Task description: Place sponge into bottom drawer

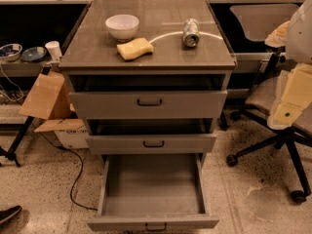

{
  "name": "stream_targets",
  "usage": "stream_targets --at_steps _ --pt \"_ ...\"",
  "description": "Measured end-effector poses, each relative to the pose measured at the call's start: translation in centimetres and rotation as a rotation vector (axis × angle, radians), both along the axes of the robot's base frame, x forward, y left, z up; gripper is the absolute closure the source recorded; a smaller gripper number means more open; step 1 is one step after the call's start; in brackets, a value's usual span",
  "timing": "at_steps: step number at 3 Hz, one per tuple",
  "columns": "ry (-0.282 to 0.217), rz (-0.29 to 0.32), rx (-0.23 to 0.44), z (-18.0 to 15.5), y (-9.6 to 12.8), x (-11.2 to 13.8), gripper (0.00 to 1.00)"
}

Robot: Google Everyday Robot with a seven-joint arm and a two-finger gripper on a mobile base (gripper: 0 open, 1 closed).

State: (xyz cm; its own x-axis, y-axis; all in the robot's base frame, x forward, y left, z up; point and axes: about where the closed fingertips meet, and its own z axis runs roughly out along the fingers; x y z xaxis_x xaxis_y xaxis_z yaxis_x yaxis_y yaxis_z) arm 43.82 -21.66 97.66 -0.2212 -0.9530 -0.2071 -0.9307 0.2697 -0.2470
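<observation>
The pale yellow sponge lies on the grey cabinet top, just in front of the white bowl. The bottom drawer is pulled far out and nothing shows inside it; its dark handle is at the frame's lower edge. My gripper hangs at the far right of the frame, beside the cabinet at about the height of the top drawer. It is well apart from both the sponge and the drawer, and it holds nothing that I can see.
A crushed silver can lies on the cabinet top to the right of the sponge. The two upper drawers are slightly open. An office chair stands at the right. Cardboard boxes and a cable lie at the left.
</observation>
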Motion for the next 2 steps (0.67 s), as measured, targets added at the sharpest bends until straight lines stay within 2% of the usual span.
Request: stream_targets --at_steps 1,2 --pt "-0.005 -0.004 0.007 0.1 0.2 0.2 0.00" --pt "-0.062 -0.045 0.084 0.7 2.8 3.0 0.00"
